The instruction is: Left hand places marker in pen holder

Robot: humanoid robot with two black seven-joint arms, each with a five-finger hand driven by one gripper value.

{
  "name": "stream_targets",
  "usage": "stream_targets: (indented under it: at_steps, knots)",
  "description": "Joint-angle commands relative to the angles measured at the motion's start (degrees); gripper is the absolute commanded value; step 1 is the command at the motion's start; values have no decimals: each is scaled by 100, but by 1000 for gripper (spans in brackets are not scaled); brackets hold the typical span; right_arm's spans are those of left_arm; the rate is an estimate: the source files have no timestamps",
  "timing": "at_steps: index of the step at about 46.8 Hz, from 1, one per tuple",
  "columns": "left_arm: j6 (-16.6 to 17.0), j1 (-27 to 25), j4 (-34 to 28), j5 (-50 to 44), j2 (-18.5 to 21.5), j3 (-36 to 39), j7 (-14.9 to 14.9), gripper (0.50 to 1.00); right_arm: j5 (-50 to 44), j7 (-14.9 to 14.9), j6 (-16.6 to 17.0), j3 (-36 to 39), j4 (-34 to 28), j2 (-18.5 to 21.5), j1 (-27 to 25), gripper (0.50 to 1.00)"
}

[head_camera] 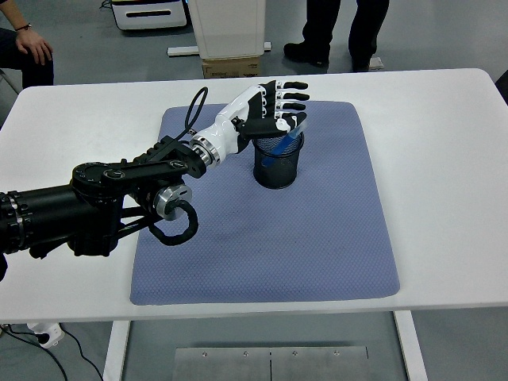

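- The left hand (270, 107) hovered just above the far-left rim of the pen holder (278, 161), its fingers spread and relaxed, stretched toward 3 o'clock and gripping nothing.
- The marker (284, 148) was inside the black mesh holder, blue body showing through the wire, leaning with its upper end at the rim toward 2 o'clock and its lower end down toward 8 o'clock.
- The marker's top end lay just below and beside the fingertips (300, 95); whether a finger touched it could not be told from this view.
- Judged from that, the placing looked done, and the coming move turned on lifting the hand clear, up and back toward 9 o'clock, without catching the rim or the marker's raised end.
- The holder looked light, so a snagged finger could tip it.
- The right hand was not in view; the left arm alone reached in from 9 o'clock.
- The holder stood upright on a blue-grey mat (317, 246) covering the middle of the white desk (444, 159), in the mat's far half.
- Beyond the desk at 12 o'clock stood a white cabinet (228, 28) on grey floor, a person's legs (343, 28) at 1 o'clock, and another person's hand (33, 44) at 10 o'clock.
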Motion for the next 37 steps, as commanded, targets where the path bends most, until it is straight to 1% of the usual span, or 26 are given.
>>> stream_targets:
  at_steps: [1, 5, 9, 14, 16, 24, 28, 37]
  knots:
    - [-1, 1, -9, 0, 0, -27, -9, 748, 0, 1, 1, 0, -1, 0, 0, 1000]
    - [-1, 1, -9, 0, 8, -97, -18, 768, 0, 1, 1, 0, -1, 0, 0, 1000]
    - [-10, -8, -9, 18, 26, -229, -9, 842, 0, 1, 1, 0, -1, 0, 0, 1000]
    - [-19, -43, -1, 44, 79, -449, -9, 962, 0, 1, 1, 0, -1, 0, 0, 1000]
    - [-19, -61, -1, 53, 105, -511, -9, 1000, 0, 1, 1, 0, -1, 0, 0, 1000]
    - [-1, -78, 78, 106, 316, -687, -9, 1000, 0, 1, 1, 0, -1, 0, 0, 1000]
    - [-10, -70, 219, 123, 413, -713, -9, 1000, 0, 1, 1, 0, -1, 0, 0, 1000]
    - [25, 53, 658, 334, 764, -713, -9, 1000, 0, 1, 1, 0, -1, 0, 0, 1000]
